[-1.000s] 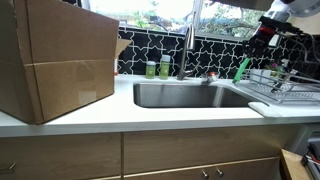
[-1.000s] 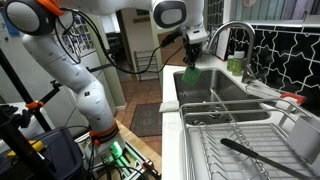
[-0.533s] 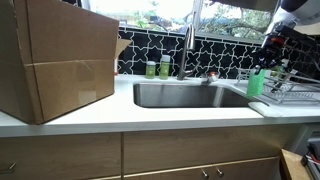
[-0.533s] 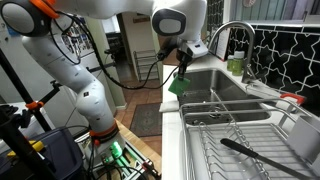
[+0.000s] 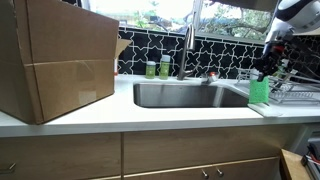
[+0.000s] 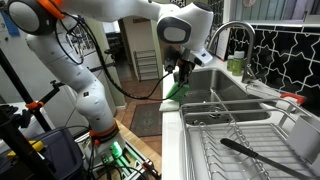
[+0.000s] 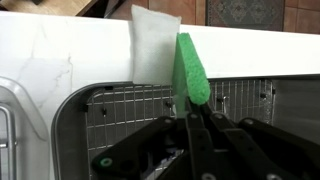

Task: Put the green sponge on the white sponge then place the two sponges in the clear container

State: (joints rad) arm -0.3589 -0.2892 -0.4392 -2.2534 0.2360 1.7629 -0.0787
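Observation:
The green sponge [image 7: 190,68] hangs edge-on from my gripper [image 7: 193,112], whose fingers are shut on its end. In the wrist view the white sponge [image 7: 154,44] lies flat on the white counter, just left of the green sponge and beyond it. In both exterior views the gripper [image 5: 263,74] [image 6: 181,78] is low at the counter's front edge beside the sink, and the green sponge [image 5: 258,91] [image 6: 175,91] dangles below it. The white sponge [image 5: 266,108] shows under it as a pale pad. The clear container is out of view.
A wire dish rack [image 7: 120,110] [image 6: 235,135] holding a black utensil [image 6: 250,152] sits on the counter beside the steel sink [image 5: 185,95]. Behind the sink stand the tap [image 5: 186,50] and two green bottles [image 5: 157,68]. A large cardboard box [image 5: 55,60] fills the counter's other end.
The gripper has carried the green sponge away from above the sink, toward the counter's front edge and lower, to just over the white sponge. Its grip has not changed.

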